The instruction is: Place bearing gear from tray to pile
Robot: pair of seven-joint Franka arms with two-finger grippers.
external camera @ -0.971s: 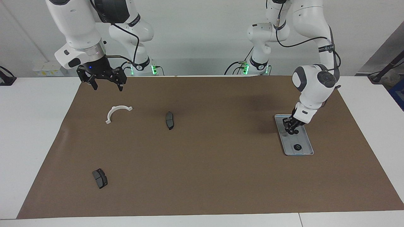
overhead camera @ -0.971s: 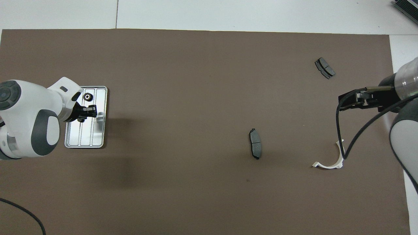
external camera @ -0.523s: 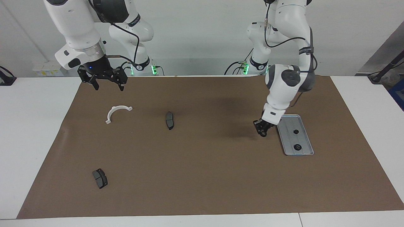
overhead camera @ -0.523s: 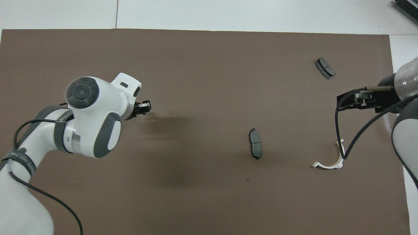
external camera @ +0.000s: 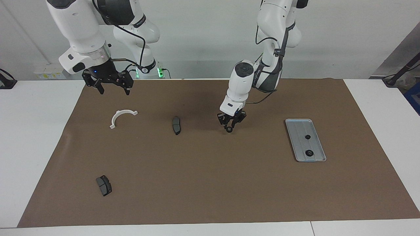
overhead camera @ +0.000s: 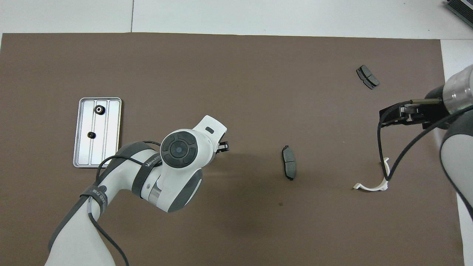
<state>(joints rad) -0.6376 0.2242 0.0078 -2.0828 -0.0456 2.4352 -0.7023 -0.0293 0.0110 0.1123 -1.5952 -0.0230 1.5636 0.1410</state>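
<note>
The silver tray (external camera: 297, 144) lies toward the left arm's end of the mat, with two small dark gears (external camera: 307, 137) (external camera: 308, 152) in it. It also shows in the overhead view (overhead camera: 111, 147). My left gripper (external camera: 229, 126) is over the middle of the mat, letting go of a small dark bearing gear (external camera: 229, 130) just above it. In the overhead view the arm hides most of this gripper (overhead camera: 222, 146) and the gear. The pile is a white half-ring bracket (external camera: 122, 117) and two dark brake pads (external camera: 176, 125) (external camera: 103, 185). My right gripper (external camera: 112, 88) waits, open, above the mat near the bracket.
A brown mat (external camera: 210, 183) covers the white table. In the overhead view the nearer brake pad (overhead camera: 289, 167) lies beside my left gripper, toward the right arm's end. The bracket (overhead camera: 374, 181) and the other pad (overhead camera: 367, 77) lie close to that end.
My left gripper has left the tray and swung across the mat toward the brake pad, carrying a gear. Two gears stay in the tray. The right arm has barely moved.
</note>
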